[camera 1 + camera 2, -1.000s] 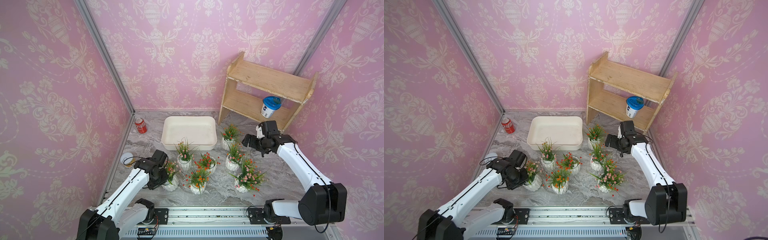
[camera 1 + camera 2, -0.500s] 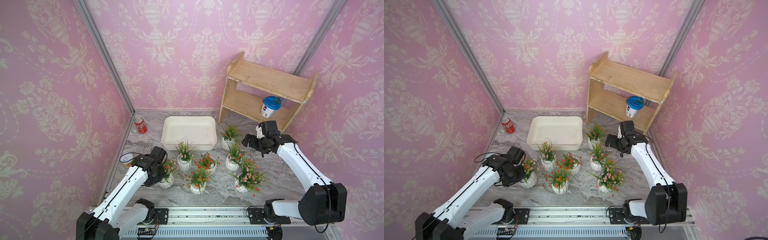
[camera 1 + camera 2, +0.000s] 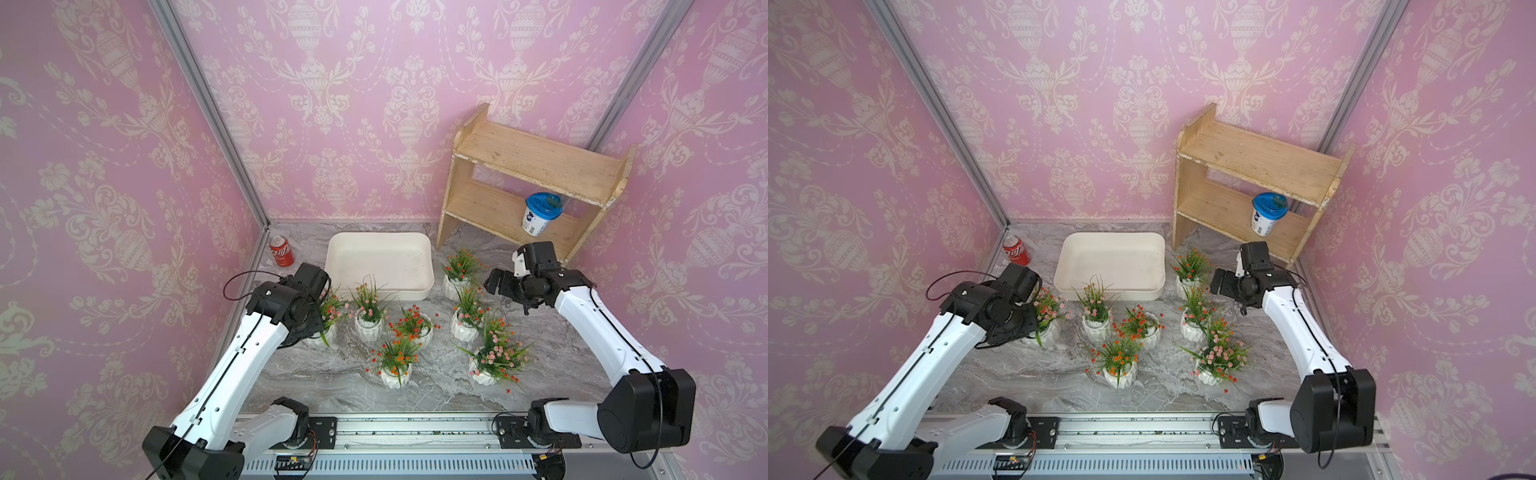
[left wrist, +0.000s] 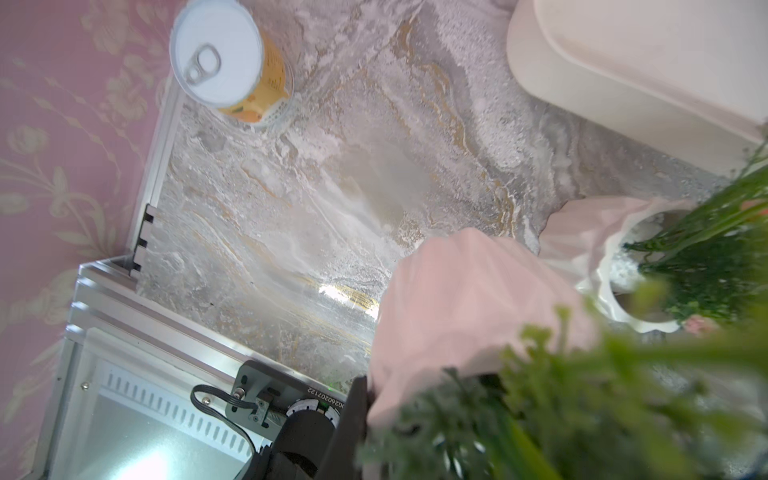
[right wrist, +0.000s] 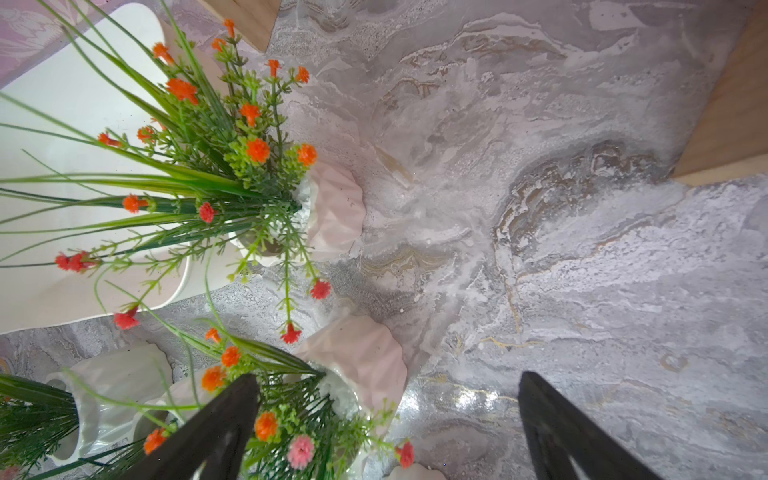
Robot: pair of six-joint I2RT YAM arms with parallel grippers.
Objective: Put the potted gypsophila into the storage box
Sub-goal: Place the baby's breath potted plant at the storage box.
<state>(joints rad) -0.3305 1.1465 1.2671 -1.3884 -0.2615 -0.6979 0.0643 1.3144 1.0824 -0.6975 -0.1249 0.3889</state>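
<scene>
ribbed white potted gypsophila (image 3: 368,330) beside the smooth, round-cornered storage box (image 3: 386,262).

My marble desk (image 3: 324,382) carries the storage box (image 3: 411,292); near it, a red can (image 3: 281,251), wooden shelf (image 3: 536,160), potted gypsophila (image 3: 394,377).

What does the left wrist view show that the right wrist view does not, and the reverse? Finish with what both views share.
Only the left wrist view shows a pull-tab can, the aluminium base rail and the near pot, which is blurred and tilted against one dark gripper finger.

Only the right wrist view shows the right gripper with its jaws wide apart, parts of the wooden shelf and orange blossoms in sharp focus.

Both show the marble tabletop, the storage box and white ribbed pots with green sprigs.
</scene>
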